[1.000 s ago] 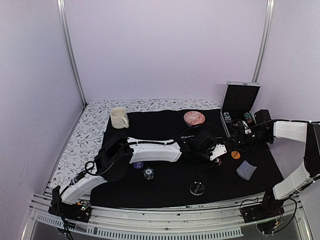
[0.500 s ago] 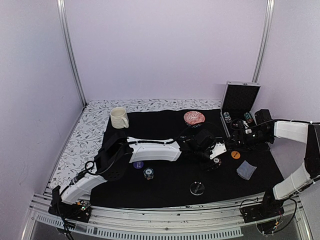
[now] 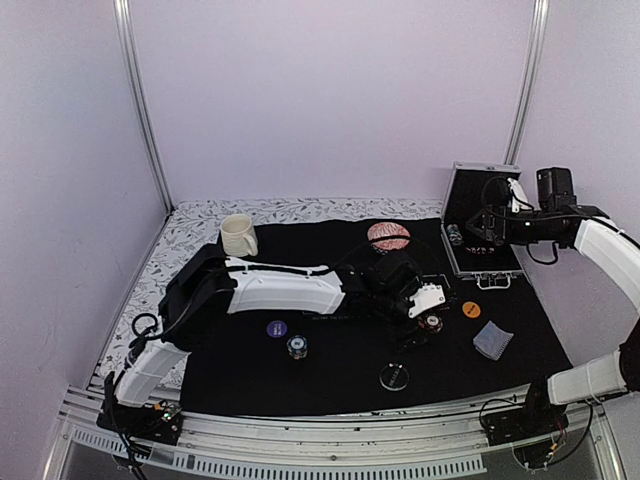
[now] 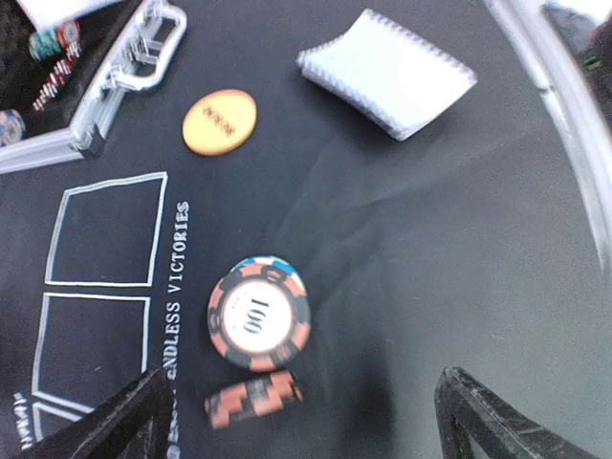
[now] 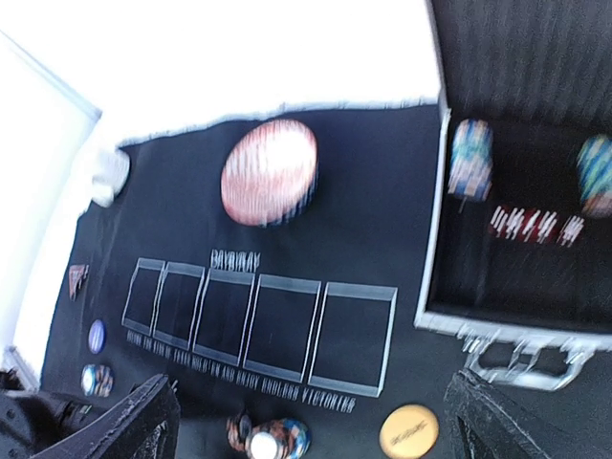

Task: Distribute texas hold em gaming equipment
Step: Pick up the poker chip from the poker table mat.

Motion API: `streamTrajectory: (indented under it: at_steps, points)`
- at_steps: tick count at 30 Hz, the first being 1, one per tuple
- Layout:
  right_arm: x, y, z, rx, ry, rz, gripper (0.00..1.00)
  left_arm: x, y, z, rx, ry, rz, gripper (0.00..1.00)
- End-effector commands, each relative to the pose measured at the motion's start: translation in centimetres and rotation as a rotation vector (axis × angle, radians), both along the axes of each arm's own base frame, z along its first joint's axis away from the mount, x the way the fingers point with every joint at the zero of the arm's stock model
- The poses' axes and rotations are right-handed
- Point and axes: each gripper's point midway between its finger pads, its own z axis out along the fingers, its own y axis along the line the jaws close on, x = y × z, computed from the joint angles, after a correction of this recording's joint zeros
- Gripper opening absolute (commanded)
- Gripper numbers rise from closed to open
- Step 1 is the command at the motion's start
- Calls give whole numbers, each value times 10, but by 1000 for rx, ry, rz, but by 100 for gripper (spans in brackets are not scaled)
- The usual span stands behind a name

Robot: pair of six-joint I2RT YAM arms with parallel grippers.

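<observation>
A striped poker chip stack (image 4: 258, 320) marked 100 stands on the black mat, with a few chips lying on edge (image 4: 253, 397) just beside it. My left gripper (image 4: 301, 426) hangs open over them, holding nothing; in the top view the left gripper (image 3: 424, 328) is at the chip stack (image 3: 433, 322). An orange disc (image 3: 471, 310) and the grey-blue cards (image 3: 492, 340) lie to the right. A clear disc (image 3: 394, 377), a purple disc (image 3: 277, 328) and another chip stack (image 3: 297, 346) sit nearer the front. My right gripper (image 3: 479, 226) is raised, open and empty, by the case.
An open metal case (image 3: 480, 262) holding more chips (image 5: 469, 158) stands at the back right. A red patterned bowl (image 3: 388, 236) and a cream mug (image 3: 238, 235) sit at the back of the mat. Printed card outlines (image 5: 258, 325) cross the mat's middle.
My left gripper opened and let go of the chip stack, drawing back slightly. The right arm rose from the mat beside the case to high above it and opened wider.
</observation>
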Motion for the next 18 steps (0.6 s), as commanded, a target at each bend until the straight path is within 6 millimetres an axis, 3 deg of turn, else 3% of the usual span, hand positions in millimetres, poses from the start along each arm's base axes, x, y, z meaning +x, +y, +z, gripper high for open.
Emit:
streamTrajectory:
  at_steps: [1,5,8,10,14,18]
  points:
    - [12,-12,52,-44,-167,-51,99,-10,7,71,-142,-4,-46,98]
    - [-4,22,81,114,-245,123,99,-6,37,80,-181,35,-33,96]
    - [-19,39,80,202,-239,212,97,8,61,76,-194,85,11,90]
    - [-22,44,57,225,-151,182,88,18,75,71,-190,120,55,86]
    - [-30,51,-16,79,84,98,74,28,94,59,-174,122,125,83]
    - [-46,77,-54,-17,189,133,66,25,108,56,-175,126,178,84]
